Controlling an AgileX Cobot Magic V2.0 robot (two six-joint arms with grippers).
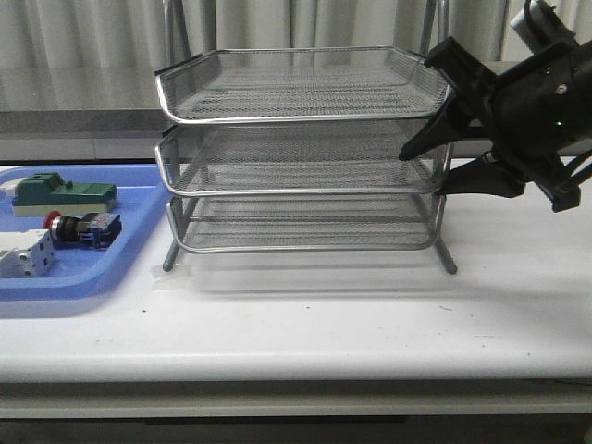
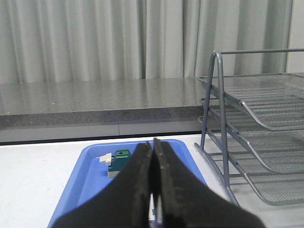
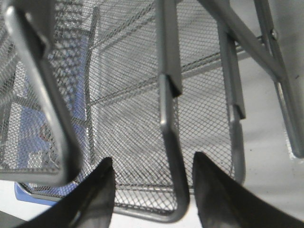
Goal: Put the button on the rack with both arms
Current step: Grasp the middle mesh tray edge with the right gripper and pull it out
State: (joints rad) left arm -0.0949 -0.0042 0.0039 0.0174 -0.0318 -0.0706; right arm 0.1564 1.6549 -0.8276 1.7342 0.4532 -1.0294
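The button [image 1: 83, 228], red-headed with a black and blue body, lies on its side in the blue tray [image 1: 139, 199] at the left. The silver wire rack [image 1: 296, 116] stands mid-table with three tiers. My right gripper [image 1: 423, 174] is open at the rack's right side, level with the middle tier. In the right wrist view its fingers [image 3: 152, 160] straddle a rim rod of the rack [image 3: 171, 142] without closing on it. My left gripper [image 2: 151, 145] is shut with nothing held, hovering over the blue tray [image 2: 90, 171]; it does not show in the front view. The fingers hide the button there.
A green block [image 1: 65, 194] [image 2: 121, 159] and a white-grey block [image 1: 23, 254] share the tray with the button. The rack's legs and side rods [image 2: 221, 123] stand just right of the tray. A curtain and grey ledge run behind the table.
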